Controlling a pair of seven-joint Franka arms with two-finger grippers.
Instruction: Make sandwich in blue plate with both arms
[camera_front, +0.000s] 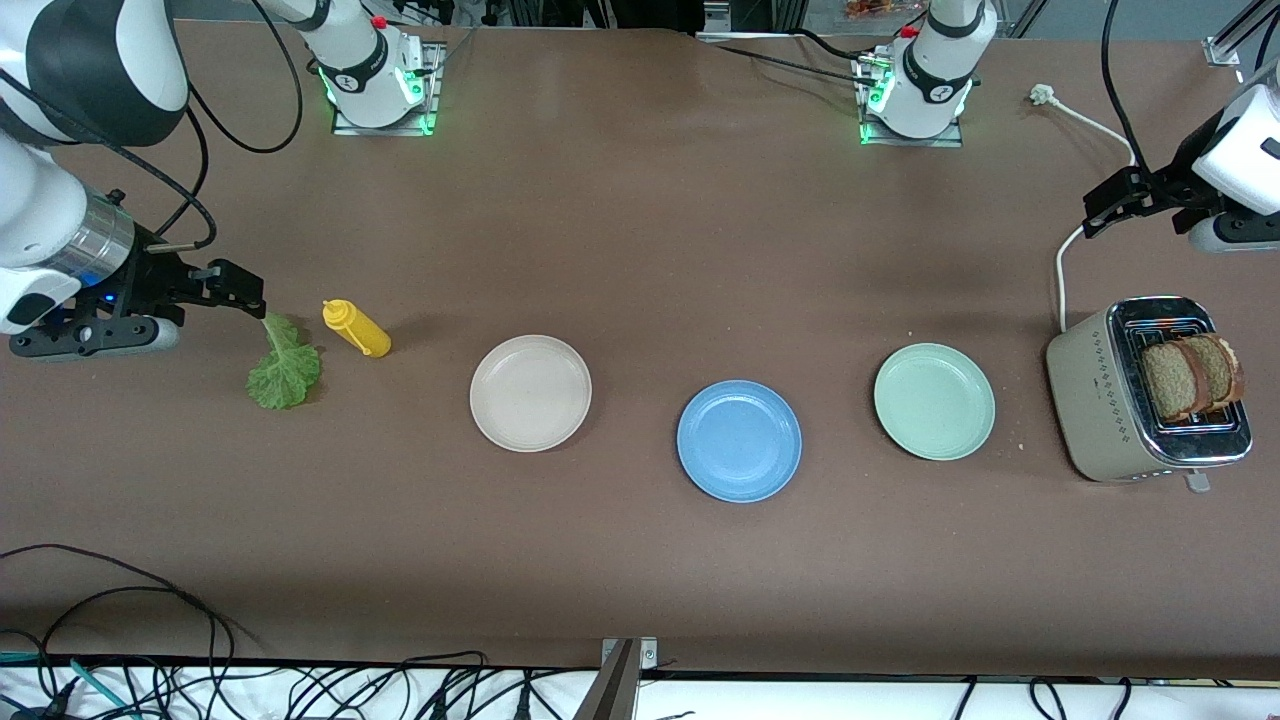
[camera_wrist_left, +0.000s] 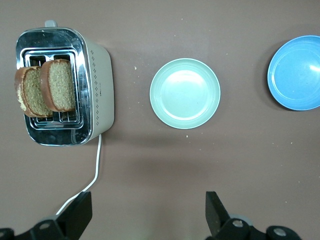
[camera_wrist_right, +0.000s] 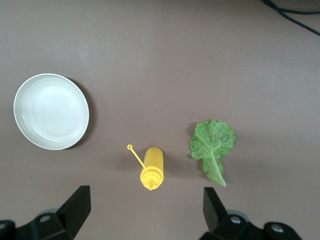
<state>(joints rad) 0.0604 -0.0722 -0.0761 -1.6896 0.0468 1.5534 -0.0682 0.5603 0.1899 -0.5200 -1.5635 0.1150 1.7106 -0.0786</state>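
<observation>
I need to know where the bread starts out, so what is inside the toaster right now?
Two brown bread slices stand upright in the toaster, one per slot, their upper halves sticking out. Their lower parts are hidden down in the slots.

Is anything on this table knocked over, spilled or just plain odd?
The yellow squeeze bottle stands upright beside the lettuce leaf, which sits on the bare table rather than a plate. A few crumbs dot the table near the toaster. Nothing looks spilled or broken.
</observation>
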